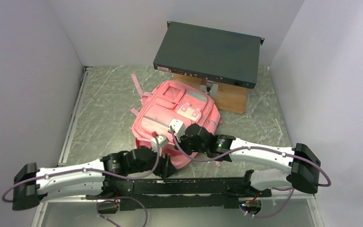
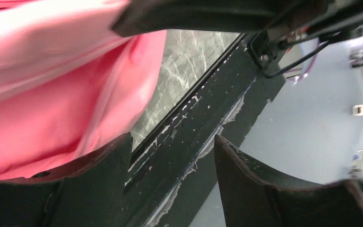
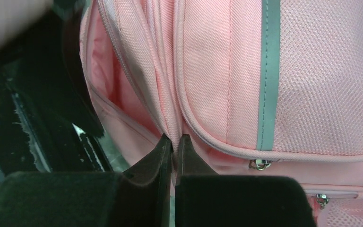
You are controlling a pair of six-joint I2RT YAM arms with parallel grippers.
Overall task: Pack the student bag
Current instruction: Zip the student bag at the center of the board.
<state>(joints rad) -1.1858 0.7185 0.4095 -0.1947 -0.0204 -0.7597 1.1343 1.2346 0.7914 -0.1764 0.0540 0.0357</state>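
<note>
The student bag (image 1: 179,111) is a pink backpack lying front side up in the middle of the table. In the right wrist view the student bag (image 3: 227,71) fills the middle and right of the frame, and my right gripper (image 3: 175,138) is shut on a fold of its fabric beside the main zip seam. From above, my right gripper (image 1: 182,141) is at the bag's near edge. My left gripper (image 1: 169,166) is at the bag's near left corner. In the left wrist view my left gripper (image 2: 172,142) is open and empty, with pink bag fabric (image 2: 52,94) beside its left finger.
A flat black electronics box (image 1: 208,54) rests on a wooden block (image 1: 229,97) just behind the bag. A black mounting rail (image 1: 194,184) runs along the table's near edge, right under the left gripper. White walls enclose the left, right and back.
</note>
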